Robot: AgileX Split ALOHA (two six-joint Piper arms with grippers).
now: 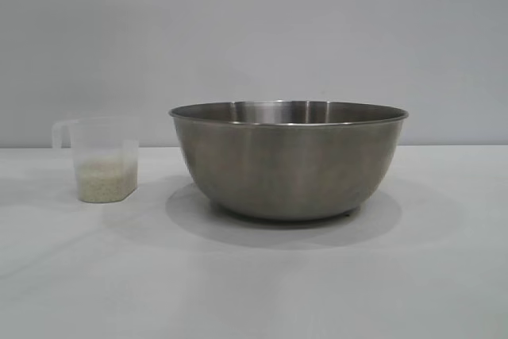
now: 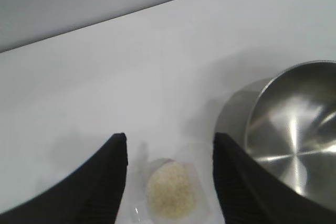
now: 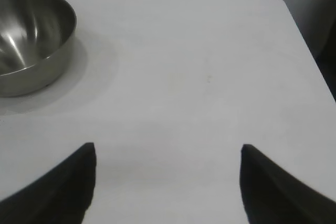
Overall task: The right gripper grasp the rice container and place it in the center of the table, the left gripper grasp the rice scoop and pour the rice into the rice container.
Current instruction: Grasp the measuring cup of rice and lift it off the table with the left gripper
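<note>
The large round brushed stainless-steel rice container [image 1: 289,160] stands upright on the plain white table [image 1: 254,283], about midway across it in the exterior view. Just beside it, apart from its wall, the small translucent plastic rice scoop [image 1: 98,159] stands upright with its loop handle turned away from the bowl and a shallow layer of white rice [image 1: 105,181] in its bottom. The black left gripper [image 2: 169,153] hangs above the scoop, its 2 fingers spread and holding nothing. The black right gripper [image 3: 168,153] hovers over bare tabletop well away from the bowl, fingers spread, empty
</note>
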